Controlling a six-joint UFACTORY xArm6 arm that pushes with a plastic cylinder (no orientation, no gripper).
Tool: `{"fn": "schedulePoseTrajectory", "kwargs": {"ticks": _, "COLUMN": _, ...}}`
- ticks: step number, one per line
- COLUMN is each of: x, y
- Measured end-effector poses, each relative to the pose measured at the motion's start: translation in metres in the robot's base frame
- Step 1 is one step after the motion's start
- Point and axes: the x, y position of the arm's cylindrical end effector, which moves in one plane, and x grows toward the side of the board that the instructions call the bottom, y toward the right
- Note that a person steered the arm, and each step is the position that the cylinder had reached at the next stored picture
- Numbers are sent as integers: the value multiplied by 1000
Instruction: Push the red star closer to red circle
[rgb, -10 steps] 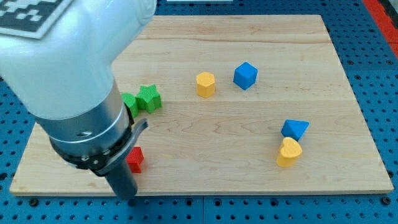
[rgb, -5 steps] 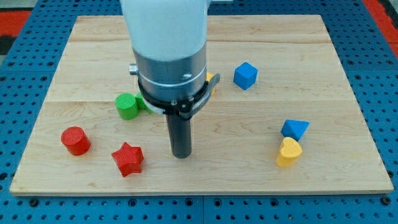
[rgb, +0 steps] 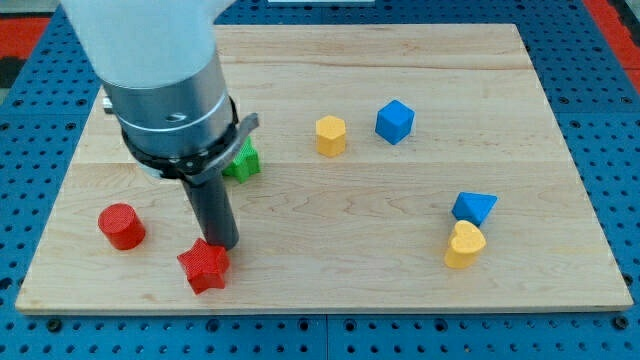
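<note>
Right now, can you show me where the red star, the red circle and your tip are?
red star (rgb: 204, 266), camera view, middle of its top face.
red circle (rgb: 120, 222), camera view, middle of its round top.
my tip (rgb: 224, 246), camera view, the rod's very end, beside the star's upper right.

Surface (rgb: 540, 120): pale wooden board on blue perforated base.
Lying on it:
- red star (rgb: 204, 266), lower left, my tip (rgb: 224, 245) touching its upper right edge
- red circle (rgb: 121, 226), left of star, apart
- green block (rgb: 243, 160), partly hidden
- yellow hexagon (rgb: 330, 135), upper centre
- blue cube (rgb: 395, 121), just right of it
- blue triangle (rgb: 474, 207) touching yellow heart (rgb: 464, 245), lower right
</note>
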Motion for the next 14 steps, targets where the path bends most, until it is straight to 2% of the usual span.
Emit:
{"fn": "schedulePoseTrajectory", "kwargs": {"ticks": 3, "x": 1, "y": 43}}
{"fn": "schedulePoseTrajectory", "kwargs": {"ticks": 7, "x": 9, "y": 32}}
{"fn": "schedulePoseTrajectory", "kwargs": {"ticks": 11, "x": 34, "y": 16}}
{"fn": "schedulePoseTrajectory", "kwargs": {"ticks": 14, "x": 24, "y": 16}}
